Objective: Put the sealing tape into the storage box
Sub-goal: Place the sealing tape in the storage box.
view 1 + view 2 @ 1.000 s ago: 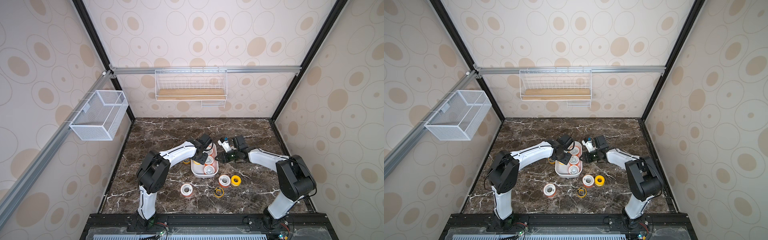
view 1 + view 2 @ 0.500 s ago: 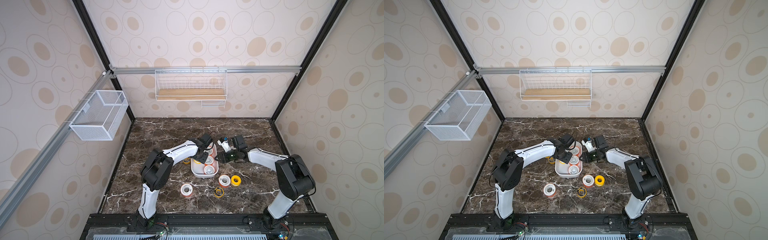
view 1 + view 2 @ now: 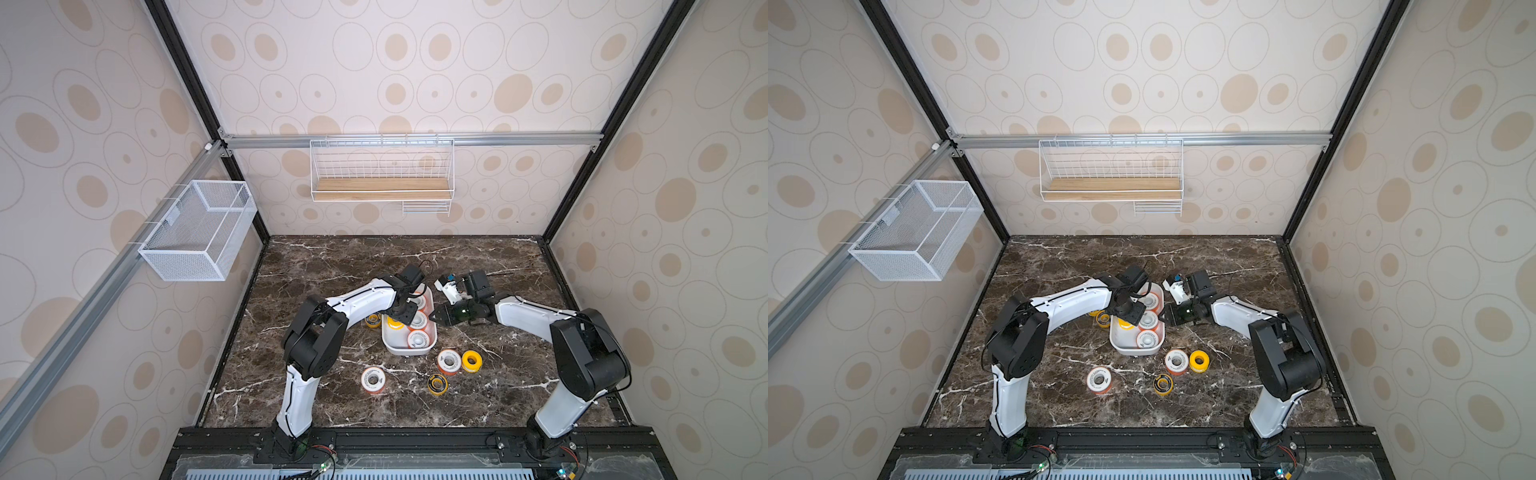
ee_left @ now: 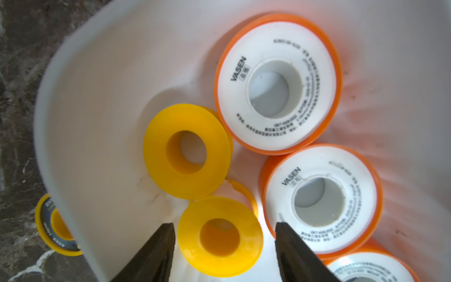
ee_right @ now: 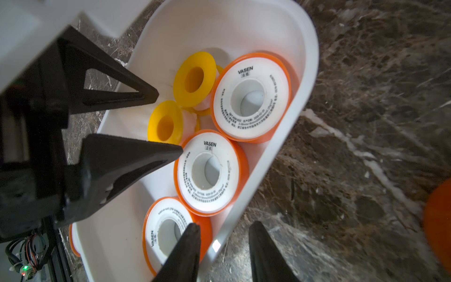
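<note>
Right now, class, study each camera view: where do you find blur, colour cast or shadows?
Left wrist view: an orange spool tints the storage box wall pink, and the left gripper's fingers are out of focus. Right wrist view: spool print is sharp, but the marble table is smeared. Both top views: even light, only soft shadows.

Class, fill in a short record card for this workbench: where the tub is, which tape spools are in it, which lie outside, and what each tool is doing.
Box: white storage box, central
Inside: three orange spools, two yellow spools
Loose in front: lone orange spool, ringed spool, second orange spool beside a loose yellow spool
Loose beside box: side ringed spool, on the left arm's side
Left tool: open, over the box, astride one yellow spool
Right tool: astride the box's wall; grip unclear
</note>
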Controlling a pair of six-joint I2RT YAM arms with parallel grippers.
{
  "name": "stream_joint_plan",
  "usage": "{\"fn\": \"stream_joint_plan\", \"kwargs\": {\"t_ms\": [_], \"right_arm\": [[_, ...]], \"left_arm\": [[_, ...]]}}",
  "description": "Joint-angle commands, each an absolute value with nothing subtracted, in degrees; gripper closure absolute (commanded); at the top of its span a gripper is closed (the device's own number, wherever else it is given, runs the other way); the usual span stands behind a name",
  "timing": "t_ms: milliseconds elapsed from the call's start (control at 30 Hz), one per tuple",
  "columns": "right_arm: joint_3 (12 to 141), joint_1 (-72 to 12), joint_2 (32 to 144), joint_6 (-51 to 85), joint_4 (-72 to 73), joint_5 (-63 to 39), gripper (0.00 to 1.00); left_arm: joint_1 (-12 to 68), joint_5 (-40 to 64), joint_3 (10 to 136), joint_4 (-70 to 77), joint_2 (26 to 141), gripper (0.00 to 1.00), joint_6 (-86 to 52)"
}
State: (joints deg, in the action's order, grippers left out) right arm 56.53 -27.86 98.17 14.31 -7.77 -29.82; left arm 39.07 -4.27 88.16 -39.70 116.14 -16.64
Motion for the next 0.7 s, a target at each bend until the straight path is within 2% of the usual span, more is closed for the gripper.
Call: {"fn": "stream_joint_plan", "kwargs": {"t_ms": [0,300,667], "right_arm": [[57.4,-28.1,99.1,13.5,-9.7,-29.0,0.62],[56.7,-28.1,97.6,13.3,-9.2,-28.5,0.59],[54.1,-28.0,93.5,12.1,-7.7,-25.6,0.49]], "left_arm": [[38.1,-5.0,89.6,-41.6,117.3,0.30,-16.4],[38.1,-5.2,89.1,-42.0,113.1,0.30,-16.2],[38.0,-8.5,77.6,-38.6,93.5,0.22,-17.4]]}}
